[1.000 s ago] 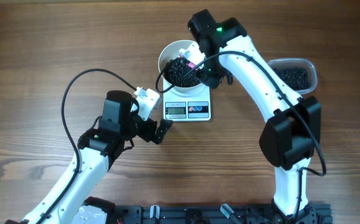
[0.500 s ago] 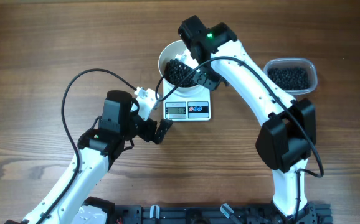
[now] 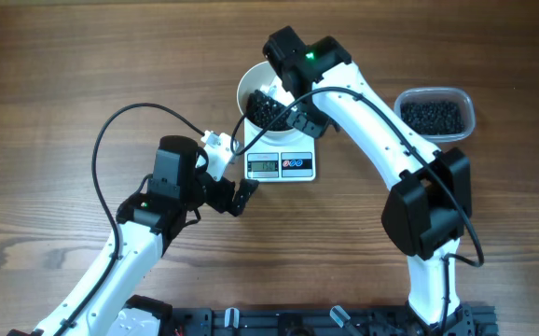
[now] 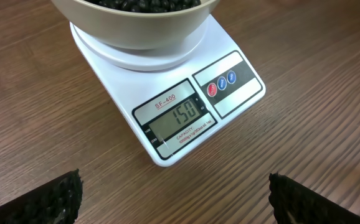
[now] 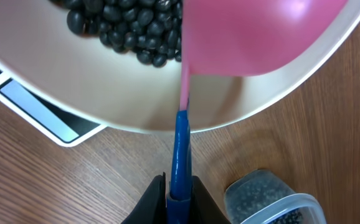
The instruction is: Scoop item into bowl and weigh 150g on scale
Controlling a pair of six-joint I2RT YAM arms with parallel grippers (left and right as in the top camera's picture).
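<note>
Since 1 second ago the right arm's wrist has swung left across the bowl [image 3: 248, 84], and the clear tub [image 3: 471, 114] at the right of the table [image 3: 64, 75] now shows in full. The left arm has not shifted.

At the right arm, the right claw [image 5: 179, 186] is clamped tight on the blue handle of a scoop [image 5: 248, 37]. The scoop's pink head sits over the near rim of the bowl, and it hides part of the bowl's inside. Black beans [image 5: 130, 25] lie in a heap inside the bowl, to the left of the pink head. More beans fill the tub, which stands well apart from the bowl.

The bowl rests on the scale [image 4: 167, 118]. From the left wrist view, the scale's display reads 150, with 3 round buttons beside it.

The left claw [image 3: 243, 196] hangs just off the scale's front left corner with its fingers [image 4: 55, 199] wide apart and nothing between them.
</note>
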